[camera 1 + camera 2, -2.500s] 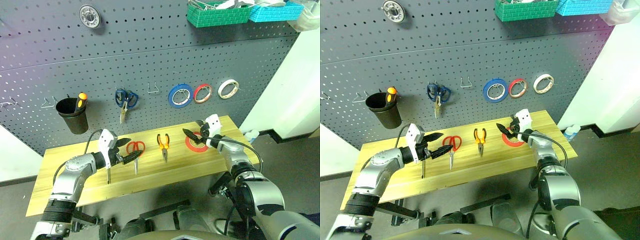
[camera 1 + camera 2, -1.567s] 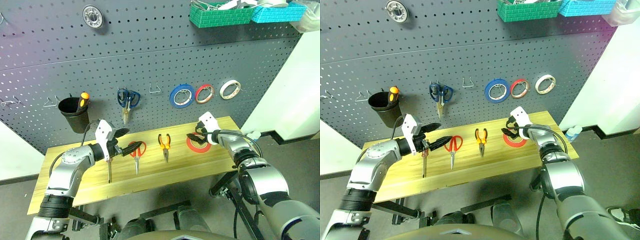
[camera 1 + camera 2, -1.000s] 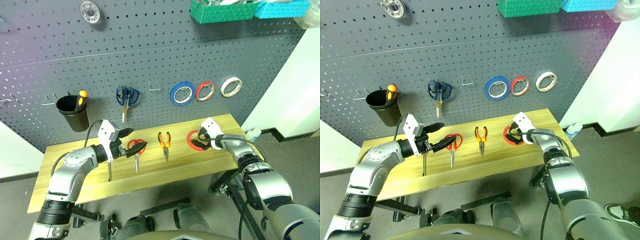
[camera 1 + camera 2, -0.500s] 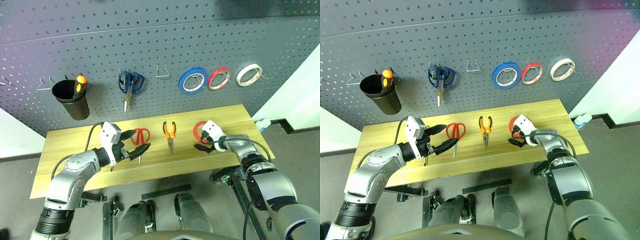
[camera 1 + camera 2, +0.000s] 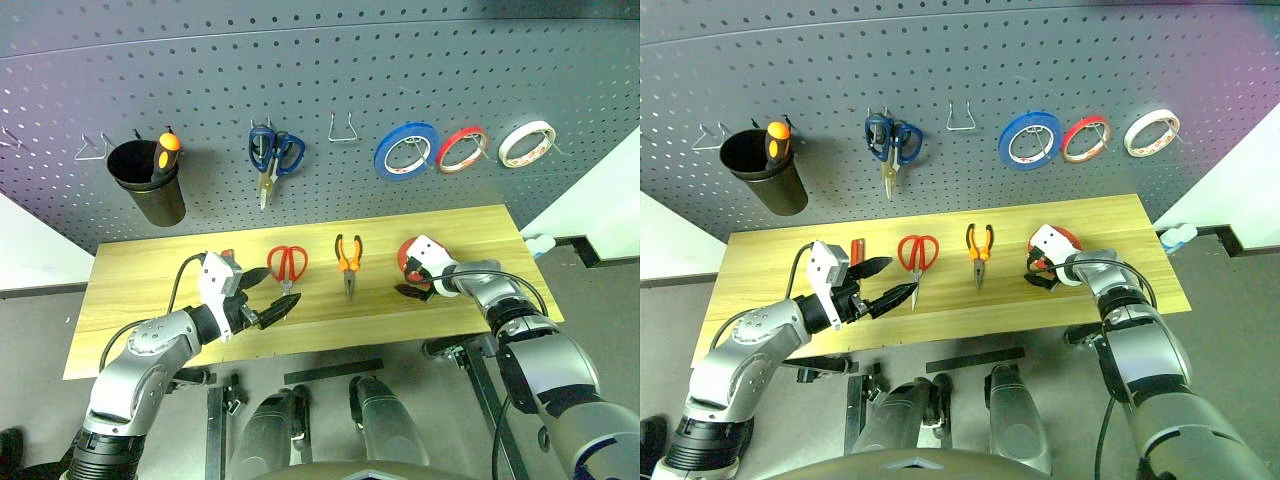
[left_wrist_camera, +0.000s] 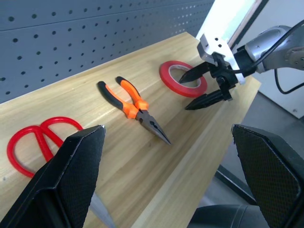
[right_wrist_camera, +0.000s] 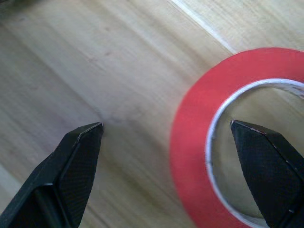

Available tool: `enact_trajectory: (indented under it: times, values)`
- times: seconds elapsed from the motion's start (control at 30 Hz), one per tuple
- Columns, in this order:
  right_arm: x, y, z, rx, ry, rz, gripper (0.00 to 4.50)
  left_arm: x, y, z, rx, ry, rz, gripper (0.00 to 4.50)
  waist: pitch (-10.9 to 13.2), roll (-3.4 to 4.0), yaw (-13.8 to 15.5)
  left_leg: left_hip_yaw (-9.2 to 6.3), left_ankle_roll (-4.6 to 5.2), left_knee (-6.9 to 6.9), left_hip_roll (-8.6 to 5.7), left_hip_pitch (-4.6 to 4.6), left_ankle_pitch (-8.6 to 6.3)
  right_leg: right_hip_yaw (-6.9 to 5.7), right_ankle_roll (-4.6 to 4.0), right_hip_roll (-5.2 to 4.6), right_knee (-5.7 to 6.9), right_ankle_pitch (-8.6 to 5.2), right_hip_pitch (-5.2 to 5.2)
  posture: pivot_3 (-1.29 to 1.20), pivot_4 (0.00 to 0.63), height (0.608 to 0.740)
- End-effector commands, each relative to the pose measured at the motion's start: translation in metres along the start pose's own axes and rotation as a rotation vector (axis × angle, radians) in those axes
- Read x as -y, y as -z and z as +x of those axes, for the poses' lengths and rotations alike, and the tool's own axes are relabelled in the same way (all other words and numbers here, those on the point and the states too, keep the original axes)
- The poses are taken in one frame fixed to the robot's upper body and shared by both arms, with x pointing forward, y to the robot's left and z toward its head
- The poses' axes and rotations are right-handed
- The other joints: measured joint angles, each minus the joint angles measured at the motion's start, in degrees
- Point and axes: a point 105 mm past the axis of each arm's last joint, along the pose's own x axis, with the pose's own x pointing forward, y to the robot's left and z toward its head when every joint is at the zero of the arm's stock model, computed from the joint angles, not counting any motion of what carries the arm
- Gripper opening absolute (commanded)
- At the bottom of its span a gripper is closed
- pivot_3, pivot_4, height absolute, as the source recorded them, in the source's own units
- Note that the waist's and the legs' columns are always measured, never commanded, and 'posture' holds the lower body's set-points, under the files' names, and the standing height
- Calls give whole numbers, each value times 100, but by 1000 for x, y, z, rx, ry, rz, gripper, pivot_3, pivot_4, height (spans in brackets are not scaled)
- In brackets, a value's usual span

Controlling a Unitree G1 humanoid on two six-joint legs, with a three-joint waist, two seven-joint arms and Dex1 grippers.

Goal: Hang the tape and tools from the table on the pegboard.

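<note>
**Red tape roll flat on the table, both grippers wide open**

Pegboard (image 5: 330, 60) behind, dark grey, full of holes; blue scissors, three small tape rolls (image 5: 462, 149) and a black cup (image 5: 150, 185) hung up there. Table (image 5: 140, 290) of light wood below. Red tape roll (image 6: 183, 78) flat on the wood near the right end. Red scissors (image 5: 289, 266), then orange pliers (image 5: 348, 260), side by side around the middle. Red screwdriver (image 5: 856, 250) partly hidden behind the left gripper. Right gripper (image 6: 205, 86) wide open over the tape's edge, holding nothing. Left gripper (image 5: 883, 281) wide open too, empty, near the scissors.
</note>
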Motion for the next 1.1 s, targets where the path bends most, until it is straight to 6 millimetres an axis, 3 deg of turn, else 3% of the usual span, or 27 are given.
enact_trajectory:
  times: [0.03, 0.1, 0.43, 0.67, 0.87, 1.1]
  values:
    - [10, 6, -5, -32, 44, -8, 4311, 2, -14, -4, 38, 4, 38, 4485, 1, -1, -1, 0, 0, 0, 0, 0, 0, 0, 0, 0, 0, 0, 0, -151, 273, 740]
    - [11, 10, -6, -53, 52, -25, 3893, 0, -15, -4, 37, 2, 46, 4500, 1, -2, -2, 0, 0, 0, 0, 0, 0, 0, -1, 0, 1, 0, 0, -152, 272, 740]
    - [10, 12, -5, -92, 49, -98, 689, -5, -23, -7, 40, -6, 67, 4500, 2, -6, -2, 0, 0, 4, 0, 1, 0, -1, -5, 0, 0, -3, 4, -149, 268, 740]
    - [8, 7, -2, -68, 48, -104, 669, -8, -25, -8, 42, -15, 75, 4500, 3, -6, -3, 0, -1, 4, 0, 1, 0, -2, -3, 0, 0, -2, 3, -138, 257, 740]
    - [2, -16, -2, 111, -7, 64, 669, -13, -27, -12, 42, -9, 80, 4500, 3, -6, -5, 0, -1, 1, 0, 0, 0, -3, 1, 0, 1, 0, 0, -143, 226, 740]
    - [6, -38, -17, 367, -37, 191, 669, -11, -35, -16, 41, 48, 98, 4500, 1, -4, -11, 0, -4, -5, -2, -2, 1, -4, 3, 2, 0, 2, -6, -176, 191, 740]
